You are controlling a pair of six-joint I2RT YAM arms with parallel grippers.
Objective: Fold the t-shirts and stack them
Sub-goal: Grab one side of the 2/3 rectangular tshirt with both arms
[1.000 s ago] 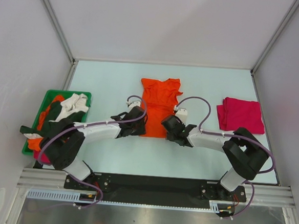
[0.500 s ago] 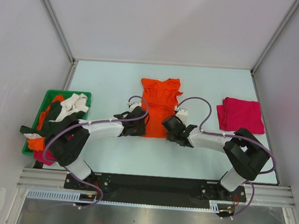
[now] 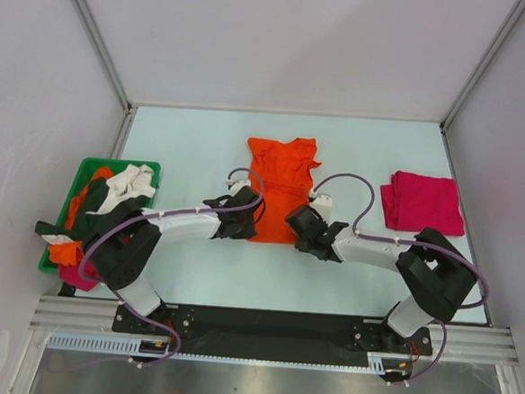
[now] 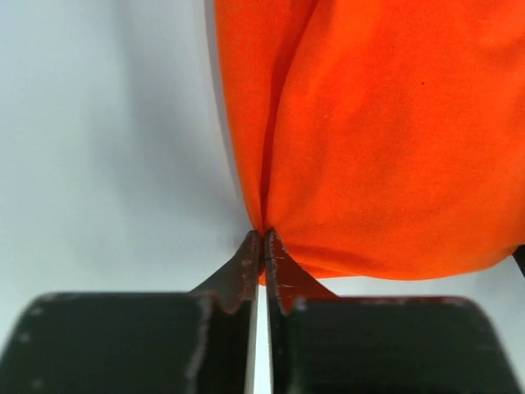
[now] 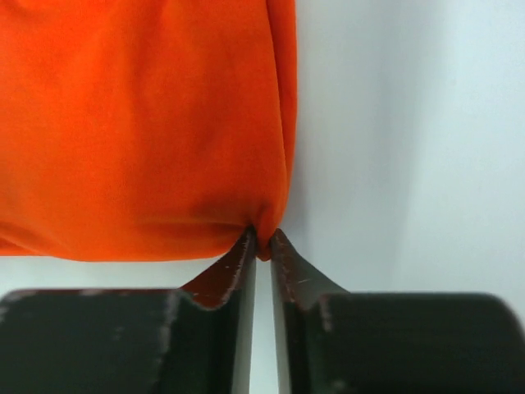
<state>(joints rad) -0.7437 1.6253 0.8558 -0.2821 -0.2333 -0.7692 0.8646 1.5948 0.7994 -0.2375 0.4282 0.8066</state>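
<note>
A bright orange cloth t-shirt (image 3: pixel 279 185) lies as a long, narrow shape in the middle of a pale blue-green table (image 3: pixel 185 146), with its rumpled far end pointing away from the robot.

The left gripper (image 3: pixel 245 225) is at the near left corner of the orange shirt. Its dark fingertips (image 4: pixel 242 271) are pressed almost together, pinching a small bunch of the hem. The right gripper (image 3: pixel 298 225) is at the near right corner, and its fingertips (image 5: pixel 238 271) are likewise narrow, nipping that corner of cloth.

Well to the right of the orange shirt, a magenta-red cloth t-shirt (image 3: pixel 422 202) lies folded into a rough square. Well to the left of the orange shirt stands a green plastic bin (image 3: pixel 94 161) holding a loose heap of t-shirts (image 3: pixel 130 183) in cream, dark green and orange, some spilling over its near rim.
</note>
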